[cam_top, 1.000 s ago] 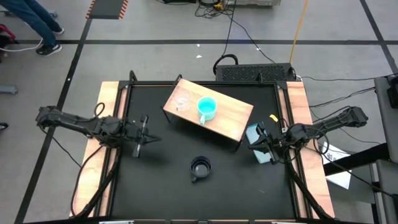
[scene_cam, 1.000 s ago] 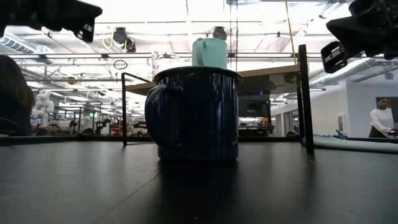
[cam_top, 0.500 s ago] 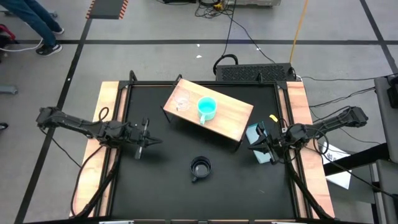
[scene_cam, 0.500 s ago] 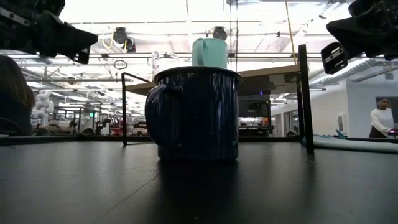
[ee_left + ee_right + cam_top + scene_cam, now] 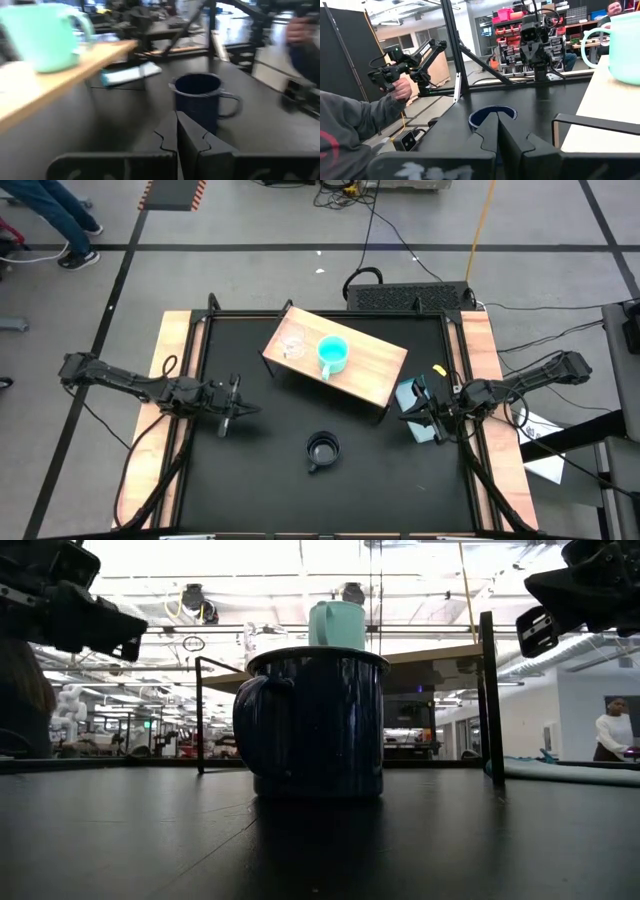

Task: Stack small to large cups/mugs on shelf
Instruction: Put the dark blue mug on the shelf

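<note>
Both jaws pressed together and empty, left gripper (image 5: pixel 225 423) near black mug (image 5: pixel 322 450), right gripper (image 5: pixel 418 411) beside shelf (image 5: pixel 375 370)

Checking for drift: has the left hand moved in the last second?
Yes. In the high view the left hand, shut, has shifted slightly rightward, closer to the black mug.

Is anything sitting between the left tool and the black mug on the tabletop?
Nothing visible. The left tool, shut, hangs left of the black mug, with only bare black tabletop between them. The left wrist view shows the mug straight ahead, unobstructed.
</note>
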Controlling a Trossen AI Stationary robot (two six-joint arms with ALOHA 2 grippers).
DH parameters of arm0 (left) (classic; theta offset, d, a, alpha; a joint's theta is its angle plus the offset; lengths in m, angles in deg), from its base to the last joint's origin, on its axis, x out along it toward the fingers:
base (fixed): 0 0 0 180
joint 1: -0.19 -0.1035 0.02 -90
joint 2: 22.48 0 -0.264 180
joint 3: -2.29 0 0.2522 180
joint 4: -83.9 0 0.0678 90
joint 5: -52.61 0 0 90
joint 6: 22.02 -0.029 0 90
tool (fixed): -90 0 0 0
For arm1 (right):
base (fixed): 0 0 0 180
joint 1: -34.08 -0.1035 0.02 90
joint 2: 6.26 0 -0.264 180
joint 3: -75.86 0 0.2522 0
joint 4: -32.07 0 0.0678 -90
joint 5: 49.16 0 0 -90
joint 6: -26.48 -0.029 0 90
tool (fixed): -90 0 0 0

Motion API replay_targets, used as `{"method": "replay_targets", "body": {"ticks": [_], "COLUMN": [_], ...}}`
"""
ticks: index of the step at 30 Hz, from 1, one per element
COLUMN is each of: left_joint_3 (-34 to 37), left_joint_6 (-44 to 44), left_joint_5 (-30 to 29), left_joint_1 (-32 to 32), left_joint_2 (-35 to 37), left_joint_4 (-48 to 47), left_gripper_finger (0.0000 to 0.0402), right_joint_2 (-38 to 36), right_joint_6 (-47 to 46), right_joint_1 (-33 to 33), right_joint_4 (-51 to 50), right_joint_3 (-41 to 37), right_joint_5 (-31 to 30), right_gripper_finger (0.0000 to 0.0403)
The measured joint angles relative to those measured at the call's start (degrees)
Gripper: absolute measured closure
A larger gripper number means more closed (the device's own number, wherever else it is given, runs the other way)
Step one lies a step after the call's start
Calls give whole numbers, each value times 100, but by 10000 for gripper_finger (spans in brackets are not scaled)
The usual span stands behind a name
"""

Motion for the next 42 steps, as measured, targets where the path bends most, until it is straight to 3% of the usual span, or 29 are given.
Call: {"method": "replay_targets", "body": {"ticks": [3, 11, 42], "left_joint_3": [34, 34, 33], "left_joint_6": [-29, -403, -235], "left_joint_5": [265, 63, 118], "left_joint_1": [6, 2, 4], "left_joint_2": [-2, 74, 68], "left_joint_4": [-15, 62, -55], "left_gripper_finger": [401, 401, 399], "right_joint_2": [0, -1, 257], "right_joint_6": [0, 153, 345], "right_joint_1": [0, 0, 0], "right_joint_4": [4, 80, 843], "right_joint_3": [0, 0, 203], "right_joint_5": [-4, -5, 157], "right_gripper_finger": [403, 403, 403]}}
